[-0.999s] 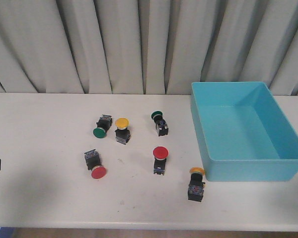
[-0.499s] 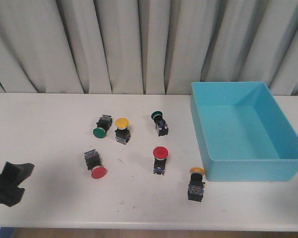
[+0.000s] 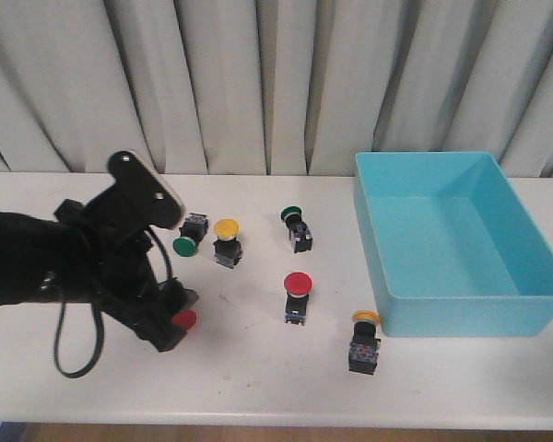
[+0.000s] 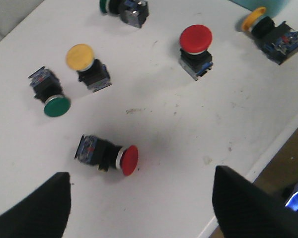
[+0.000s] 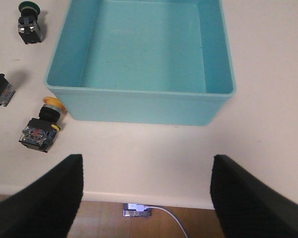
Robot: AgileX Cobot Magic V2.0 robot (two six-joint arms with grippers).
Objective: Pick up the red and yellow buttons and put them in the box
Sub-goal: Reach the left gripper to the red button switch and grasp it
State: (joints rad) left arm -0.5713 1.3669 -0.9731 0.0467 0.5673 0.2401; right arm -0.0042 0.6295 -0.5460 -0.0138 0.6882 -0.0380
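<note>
My left gripper [image 4: 140,186] hangs open well above a red button [image 4: 108,153] that lies on its side on the white table. In the front view the arm covers that button's body, and only its red cap [image 3: 185,319] shows. A yellow button [image 3: 226,241] and a second red button [image 3: 298,295] stand upright mid-table. Another yellow button [image 3: 364,341] lies beside the near left corner of the turquoise box [image 3: 461,308]. My right gripper [image 5: 146,166] is open and holds nothing, high over the table's front edge before the box.
Two green-capped buttons [image 3: 186,237] [image 3: 296,227] lie behind the others. Grey curtains hang along the far side of the table. The table's front edge [image 5: 139,197] runs under the right gripper, with a cable and plug [image 5: 139,210] on the floor below.
My left arm has swung in from the lower left edge to the lying red button, covering its body. The right gripper and all the buttons have not moved.
</note>
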